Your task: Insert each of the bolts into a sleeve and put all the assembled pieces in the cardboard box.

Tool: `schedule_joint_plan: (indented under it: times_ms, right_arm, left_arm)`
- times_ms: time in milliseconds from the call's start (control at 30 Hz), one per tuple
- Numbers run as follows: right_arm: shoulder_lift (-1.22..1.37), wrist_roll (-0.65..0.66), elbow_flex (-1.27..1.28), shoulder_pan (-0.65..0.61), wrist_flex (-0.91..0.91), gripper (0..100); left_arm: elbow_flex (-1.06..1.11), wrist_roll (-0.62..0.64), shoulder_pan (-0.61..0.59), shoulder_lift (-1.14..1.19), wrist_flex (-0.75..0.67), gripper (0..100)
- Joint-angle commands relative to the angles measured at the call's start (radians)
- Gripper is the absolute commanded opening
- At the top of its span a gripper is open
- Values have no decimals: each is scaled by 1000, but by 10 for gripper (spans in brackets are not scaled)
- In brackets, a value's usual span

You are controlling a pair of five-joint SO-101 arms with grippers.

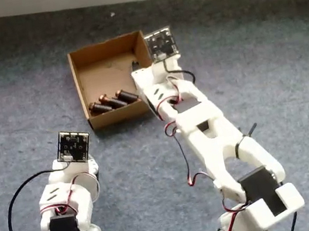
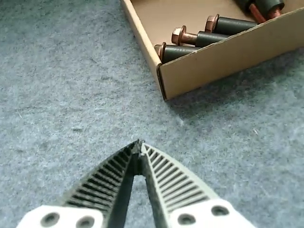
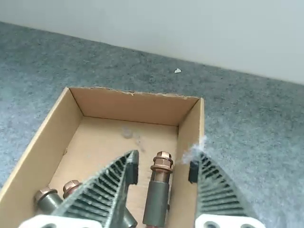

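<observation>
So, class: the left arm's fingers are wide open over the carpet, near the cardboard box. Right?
No. The left wrist view shows the left gripper with its fingers shut, tips touching, over the carpet, near the cardboard box.

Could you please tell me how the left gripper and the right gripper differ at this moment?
The left gripper is shut; the right gripper is open. The left gripper is over bare carpet beside the cardboard box; the right gripper is over the box's inside. Nothing sits in the left gripper, while a bolt-and-sleeve piece lies in the box below the right gripper's empty jaws. Both have ribbed jaws.
</observation>
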Motion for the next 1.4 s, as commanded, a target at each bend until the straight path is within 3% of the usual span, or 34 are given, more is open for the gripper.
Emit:
schedule_joint_plan:
  times_ms: [0, 167, 300, 500, 633, 867, 1133, 1367]
  right_arm:
    - [-13, -3, -53, -5, 99, 159]
    - [-10, -6, -53, -10, 234, 139]
    - [7, -2, -54, -10, 245, 5]
    - [153, -2, -99, -4, 251, 15]
    - [170, -2, -120, 35, 410, 15]
    - [-70, -2, -134, 44, 730, 15]
    - [-338, -2, -99, 24, 908, 15]
    - [-657, -2, 124, 27, 1033, 15]
  left_arm:
    - [24, -6, 10, 4, 2, 7]
    - [25, -6, 10, 4, 2, 7]
    - [25, -6, 10, 4, 2, 7]
    - [25, -6, 8, 4, 2, 7]
    - [25, -6, 5, 4, 2, 7]
    - [25, -6, 7, 4, 2, 7]
    - [25, -6, 5, 4, 2, 7]
    - [25, -6, 5, 4, 2, 7]
